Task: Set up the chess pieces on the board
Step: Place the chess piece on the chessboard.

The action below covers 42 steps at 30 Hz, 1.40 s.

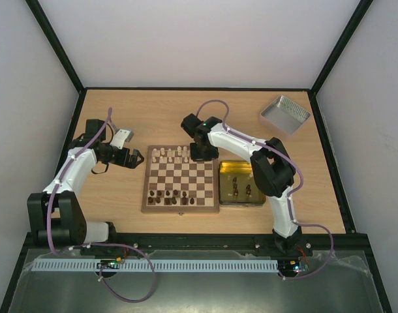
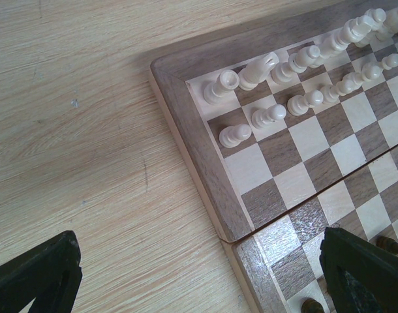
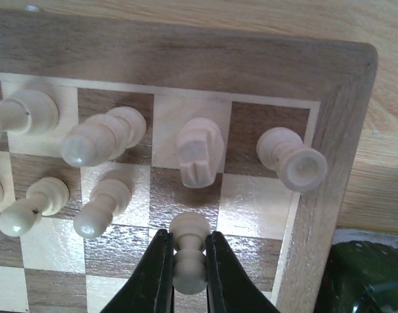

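Note:
The board (image 1: 181, 208) lies mid-table, with cream chess pieces (image 1: 173, 155) on its far rows and dark ones (image 1: 176, 194) on its near rows. My right gripper (image 3: 189, 261) is shut on a cream pawn (image 3: 189, 251), held by the neck just over a dark square near the board's far right corner. Beyond the pawn stand a cream knight (image 3: 200, 153) and a rook (image 3: 293, 160). My left gripper (image 2: 199, 274) is open and holds nothing. It hovers at the board's left edge (image 2: 205, 169), both fingers over the table.
A yellow tin (image 1: 241, 165) with a few dark pieces (image 1: 241, 189) inside sits against the board's right side. A silver lid (image 1: 285, 115) lies at the far right. Black frame posts border the table.

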Tool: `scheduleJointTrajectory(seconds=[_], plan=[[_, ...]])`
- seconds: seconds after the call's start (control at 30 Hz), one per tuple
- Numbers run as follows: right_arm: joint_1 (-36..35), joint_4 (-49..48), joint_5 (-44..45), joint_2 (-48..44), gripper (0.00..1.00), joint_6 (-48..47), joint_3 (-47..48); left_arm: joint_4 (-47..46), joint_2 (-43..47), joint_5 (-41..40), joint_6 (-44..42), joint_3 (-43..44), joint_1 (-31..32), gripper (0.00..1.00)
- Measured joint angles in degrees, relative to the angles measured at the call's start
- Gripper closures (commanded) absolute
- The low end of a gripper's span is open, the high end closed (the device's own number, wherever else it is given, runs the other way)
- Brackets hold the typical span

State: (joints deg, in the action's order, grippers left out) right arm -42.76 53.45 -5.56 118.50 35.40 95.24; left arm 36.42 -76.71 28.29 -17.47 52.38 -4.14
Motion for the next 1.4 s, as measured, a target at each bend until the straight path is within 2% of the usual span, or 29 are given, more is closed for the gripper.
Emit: scheduleJointTrajectory(seconds=[0.37,0.77,1.4], plan=[[0.0,-0.2,0.2,2.5,0.92,0.0,1.8,-0.1,0.0,0.0,0.0,0.0,0.0,0.01],[0.0,-0.7,0.2,2.8,0.83,0.0,1.8,-0.1,0.0,0.0,0.0,0.0,0.0,0.01],[0.1,0.6,1.7,0.9,0.77,-0.3,1.8,-0.1,0.0,0.0,0.0,0.0,0.0,0.01]])
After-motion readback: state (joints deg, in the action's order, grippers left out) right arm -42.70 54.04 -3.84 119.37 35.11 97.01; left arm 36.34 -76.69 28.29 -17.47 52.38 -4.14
